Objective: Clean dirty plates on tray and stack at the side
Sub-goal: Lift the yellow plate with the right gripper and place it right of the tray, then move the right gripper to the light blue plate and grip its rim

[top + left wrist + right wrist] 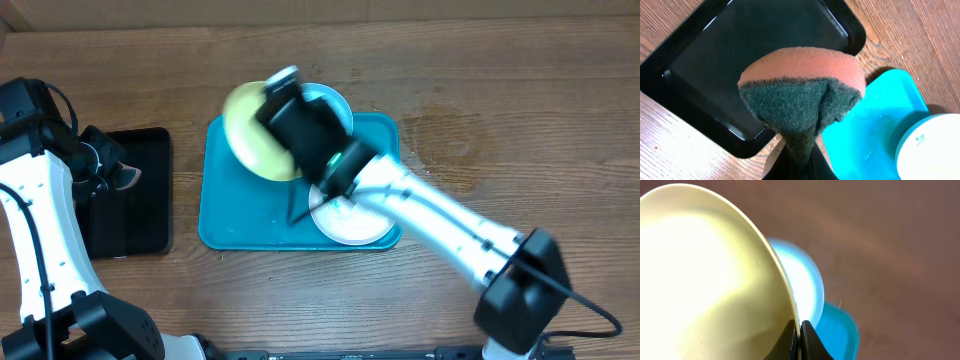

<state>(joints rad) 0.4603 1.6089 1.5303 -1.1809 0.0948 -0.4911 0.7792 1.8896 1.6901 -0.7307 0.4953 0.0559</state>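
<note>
My right pincer (800, 332) is clamped on the rim of the yellow-green plate (250, 135), a glossy, shallow round dish that I hold tilted over the far left corner of the turquoise tray (235, 215). The pale mint-blue plate (338, 100) lies at the tray's far edge, and the white plate (355, 228), marked with a small teal smear, sits in its near right corner. My left pincer (799, 162) grips an orange sponge (805, 70) with a dark green scouring face above the black tray (695, 70), all on a brown wooden worktop (500, 120).

White plate (347, 227) half beneath right arm (432, 207)
</note>
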